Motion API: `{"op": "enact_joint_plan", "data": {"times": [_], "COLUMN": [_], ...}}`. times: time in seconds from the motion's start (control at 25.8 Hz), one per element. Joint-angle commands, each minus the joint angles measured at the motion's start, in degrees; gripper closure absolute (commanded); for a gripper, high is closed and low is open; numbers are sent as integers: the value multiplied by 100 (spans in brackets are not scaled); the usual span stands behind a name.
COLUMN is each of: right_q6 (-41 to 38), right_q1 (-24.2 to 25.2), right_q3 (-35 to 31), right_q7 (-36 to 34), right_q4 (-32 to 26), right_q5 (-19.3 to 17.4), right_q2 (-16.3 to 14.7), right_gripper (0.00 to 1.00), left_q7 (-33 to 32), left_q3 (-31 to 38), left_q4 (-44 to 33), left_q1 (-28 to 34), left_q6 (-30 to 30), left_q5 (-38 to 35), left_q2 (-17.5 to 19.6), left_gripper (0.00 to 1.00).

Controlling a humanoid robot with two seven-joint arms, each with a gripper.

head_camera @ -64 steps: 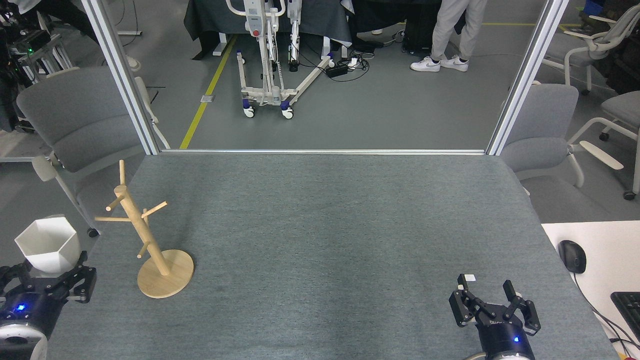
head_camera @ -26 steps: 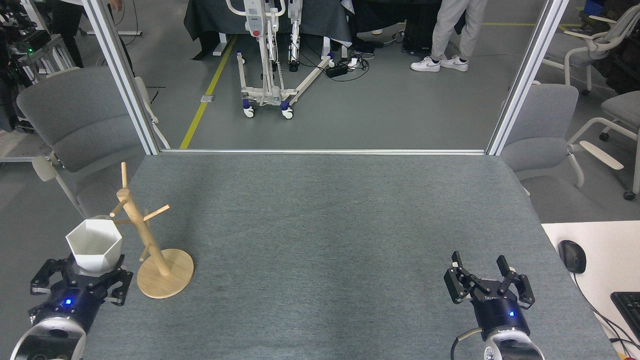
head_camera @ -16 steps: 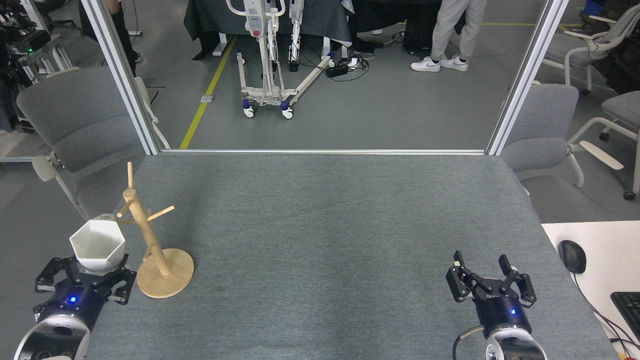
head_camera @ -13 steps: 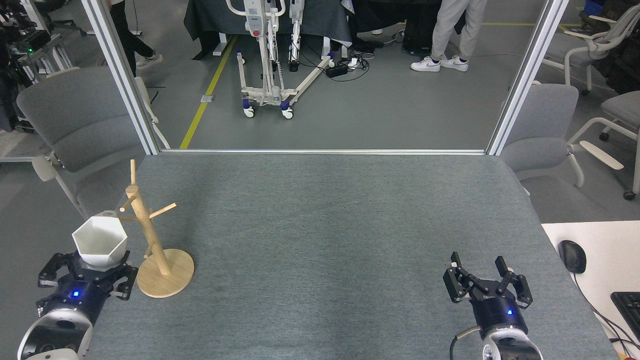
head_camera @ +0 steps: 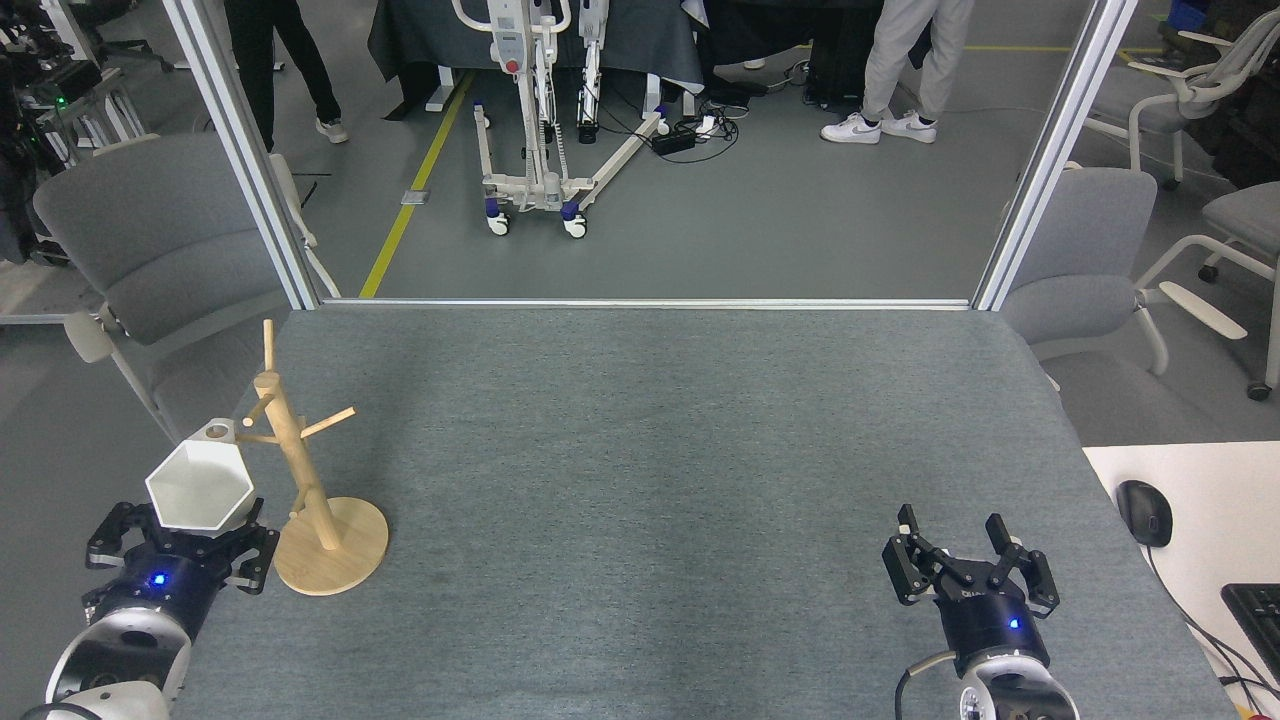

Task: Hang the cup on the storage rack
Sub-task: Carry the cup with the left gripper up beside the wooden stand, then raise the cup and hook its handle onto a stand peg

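Jaws of the left gripper, at the lower left of the frame, are clamped around the base of the white cup, whose handle sits against a peg of the storage rack on the grey table. At lower right, the right gripper hovers with fingers spread, holding nothing.

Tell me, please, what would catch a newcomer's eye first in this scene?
Probably the white cup at the table's near left corner, held in the left claw with its handle close against a peg of the wooden rack. The right claw waits open and empty at the near right, over the bare grey table. Beyond the far edge, people's legs stand on the workshop floor.
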Motion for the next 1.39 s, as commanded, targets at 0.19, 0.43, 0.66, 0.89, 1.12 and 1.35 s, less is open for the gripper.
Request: {"op": "enact_joint_plan", "data": {"times": [0.19,0.43,0.66,0.89,1.12,1.35], "right_q6": [2,-7,-7,-16,-7,-16], "right_q1": [-124,-229,-449,-484,-484,-484], "right_q3": [-38,-38,-38,-55,-55,-47], "right_q7": [4,4,4,4,12,4], "right_q4": [280,377,421,421,421,421], "right_q5": [34,16,34,51,60,51], "right_q2": [28,10,37,98,151,142], "right_gripper": [1,1,1,1,1,1], "left_q7": [-52,-298,-473,-658,-755,-1036], "left_q3": [0,9,35,79,140,132], "left_q4": [22,-30,-48,-206,-329,-488], "left_q1": [49,-12,-65,-65,-74,-48], "left_q6": [-39,-30,5,31,23,31], "left_q5": [9,9,62,80,203,115], "left_q2": [204,204,160,107,90,81], "left_gripper": [100,100,100,100,100,100]}}
